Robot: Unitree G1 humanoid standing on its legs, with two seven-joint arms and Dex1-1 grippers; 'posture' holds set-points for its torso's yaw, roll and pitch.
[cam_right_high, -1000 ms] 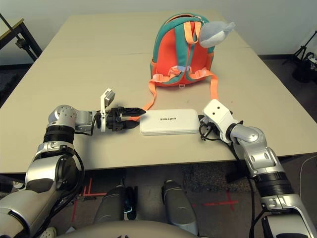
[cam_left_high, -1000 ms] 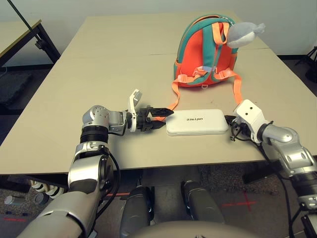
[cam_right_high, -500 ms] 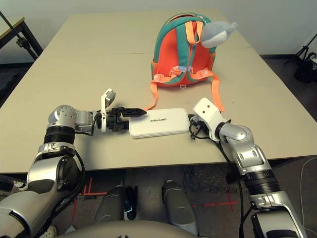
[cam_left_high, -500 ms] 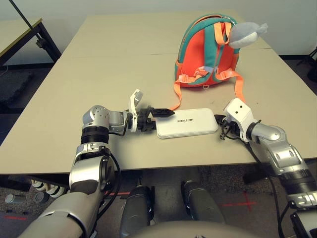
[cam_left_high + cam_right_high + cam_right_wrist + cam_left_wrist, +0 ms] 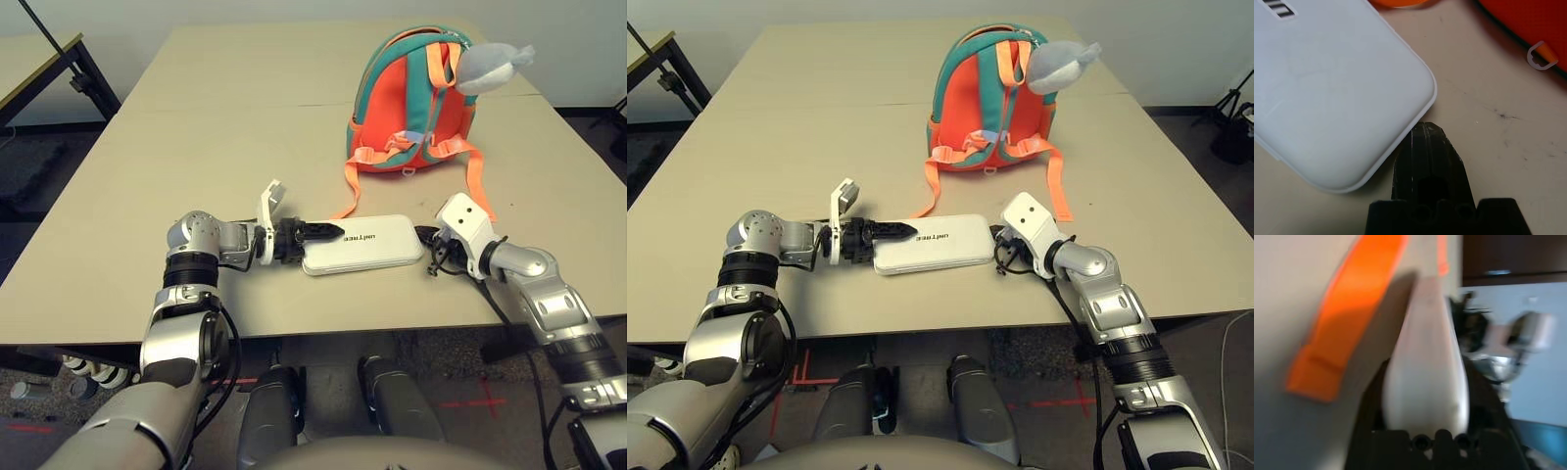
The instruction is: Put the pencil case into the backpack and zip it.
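Two grippers meet one white case [image 5: 364,245] on the table [image 5: 196,127], the left gripper [image 5: 1425,396] holding its end between its two fingers, the right gripper [image 5: 1427,128] closed, its tips against the opposite end. The case lies flat near the table's front edge, outside the backpack [image 5: 407,108], which stands farther back with its orange straps [image 5: 477,181] trailing toward the case and a grey plush [image 5: 487,69] at its top.

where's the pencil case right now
In the left eye view, the white pencil case lies near the table's front edge, between the left tool and right tool, in front of the backpack.
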